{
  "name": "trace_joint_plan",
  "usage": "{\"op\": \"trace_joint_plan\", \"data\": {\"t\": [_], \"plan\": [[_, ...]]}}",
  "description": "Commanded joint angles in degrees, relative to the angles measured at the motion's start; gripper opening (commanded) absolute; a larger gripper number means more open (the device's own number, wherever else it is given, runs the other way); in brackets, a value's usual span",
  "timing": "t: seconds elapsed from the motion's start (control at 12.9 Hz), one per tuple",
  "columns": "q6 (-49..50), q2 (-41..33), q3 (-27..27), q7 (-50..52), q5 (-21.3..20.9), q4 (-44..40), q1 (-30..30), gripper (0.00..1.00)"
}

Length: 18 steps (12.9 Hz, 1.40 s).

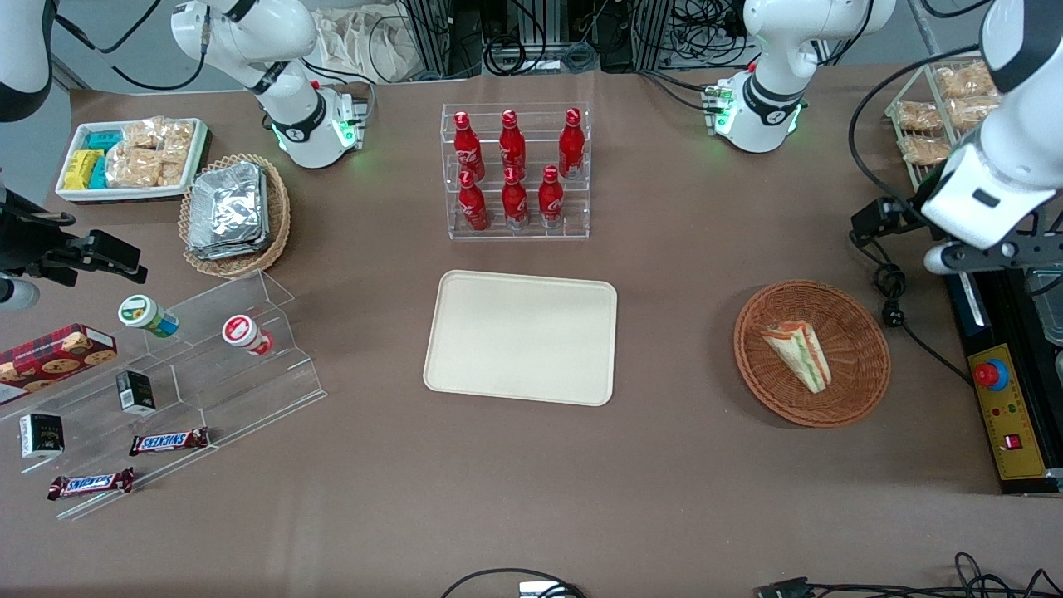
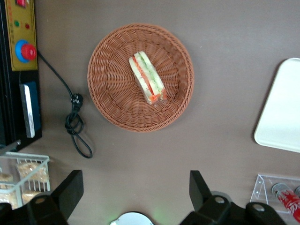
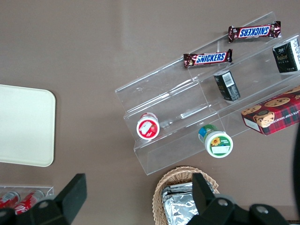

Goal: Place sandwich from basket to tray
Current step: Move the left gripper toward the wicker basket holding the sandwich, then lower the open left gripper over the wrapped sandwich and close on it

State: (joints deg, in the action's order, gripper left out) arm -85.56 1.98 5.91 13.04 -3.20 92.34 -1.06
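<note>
The sandwich (image 1: 797, 355) (image 2: 147, 77), a pale bread wedge with green and orange-red filling, lies on its side in the round reddish-brown wicker basket (image 1: 864, 390) (image 2: 112, 93). The cream tray (image 1: 521, 336) (image 2: 281, 112) (image 3: 23, 126) lies flat and bare mid-table, beside the basket toward the parked arm's end. My gripper (image 1: 872, 223) (image 2: 135, 187) hangs high above the table, farther from the front camera than the basket and apart from it. Its black fingers (image 2: 70, 190) are spread wide and open, with nothing between them.
A clear rack of red bottles (image 1: 515, 170) stands farther back than the tray. A black cable with plug (image 1: 893, 311) (image 2: 75, 122) and a control box with a red button (image 1: 996, 407) lie beside the basket. A wire rack of snack packets (image 1: 938, 108) is at the working arm's end.
</note>
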Motion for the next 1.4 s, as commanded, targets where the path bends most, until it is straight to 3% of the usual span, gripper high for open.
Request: {"op": "trace_joint_plan", "data": {"t": [0.0,0.7,1.32], "plan": [[-0.04,5.82,0.16,6.54,0.21,-1.37,0.35,1.00],[-16.64,20.60,0.07,12.10,-0.58,3.28,4.22,0.99],[-22.71,29.21,0.07,14.03,1.26,3.47,5.98,0.99]]}}
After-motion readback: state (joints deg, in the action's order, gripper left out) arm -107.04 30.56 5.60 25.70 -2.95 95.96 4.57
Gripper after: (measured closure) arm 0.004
